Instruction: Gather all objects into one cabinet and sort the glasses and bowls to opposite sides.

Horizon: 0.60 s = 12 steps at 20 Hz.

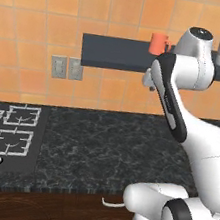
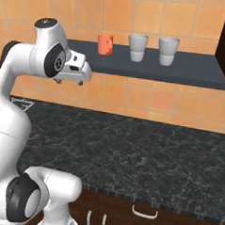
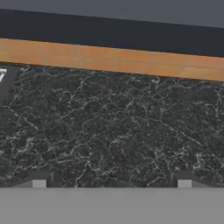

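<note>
The big black speckled stone tabletop (image 2: 145,149) stretched wide under the orange tiled wall (image 2: 148,100). Nothing stood on the part that could be seen. A metal stove top with grey burner racks (image 1: 7,135) sat at its left end.

The white robot arm with dark joints (image 1: 177,98) rose up high over the tabletop, and its elbow was bent in front of the shelf.

A long flat dark grey shelf (image 2: 183,67) hung on the wall above the tabletop. Three small things stood on it in a row. The little red-orange mug with a handle (image 2: 105,43) was on the left. The pale grey cup (image 2: 137,47) stood near it in the middle. The other pale grey cup (image 2: 168,51) stood just beside that one on the right. All three were upright and apart from each other.

The tool (image 3: 111,181) pointed down at the bare tabletop, below the shelf. Its two small dark fingertips (image 3: 39,180) stood wide apart, as far as they go. It held nothing and touched nothing.

Two grey wall sockets (image 1: 67,68) sat on the tiles near the stove.
</note>
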Available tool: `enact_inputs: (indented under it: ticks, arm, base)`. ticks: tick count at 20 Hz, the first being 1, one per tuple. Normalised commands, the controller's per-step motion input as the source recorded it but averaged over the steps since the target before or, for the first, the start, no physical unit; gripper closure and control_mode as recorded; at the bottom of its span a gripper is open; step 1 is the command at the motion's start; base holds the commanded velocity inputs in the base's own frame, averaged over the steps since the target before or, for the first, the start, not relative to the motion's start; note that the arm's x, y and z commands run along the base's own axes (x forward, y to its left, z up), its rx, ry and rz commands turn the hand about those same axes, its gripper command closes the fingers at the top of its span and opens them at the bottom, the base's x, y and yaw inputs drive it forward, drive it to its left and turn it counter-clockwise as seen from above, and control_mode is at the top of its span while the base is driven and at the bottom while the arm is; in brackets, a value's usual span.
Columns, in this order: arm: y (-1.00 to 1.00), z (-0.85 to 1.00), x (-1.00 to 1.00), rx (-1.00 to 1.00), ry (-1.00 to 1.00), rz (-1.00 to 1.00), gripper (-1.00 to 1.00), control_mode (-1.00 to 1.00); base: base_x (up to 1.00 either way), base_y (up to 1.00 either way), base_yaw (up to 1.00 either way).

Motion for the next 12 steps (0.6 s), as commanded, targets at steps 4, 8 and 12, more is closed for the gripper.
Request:
enact_inputs:
  ticks: [4, 8, 12]
  arm:
    - [-0.10, 0.89, -0.01, 0.00, -0.02, 0.00, -1.00, -1.00]
    - [-0.26, 0.68, 0.16, -0.03, 0.00, 0.00, -1.00, -1.00]
    - [-0.48, 0.10, 0.46, -0.03, -0.12, 0.03, -1.00, -1.00]
  base:
    - [0.00, 0.00, 0.00]
    - [0.00, 0.00, 0.00]
    - [0.00, 0.00, 0.00]
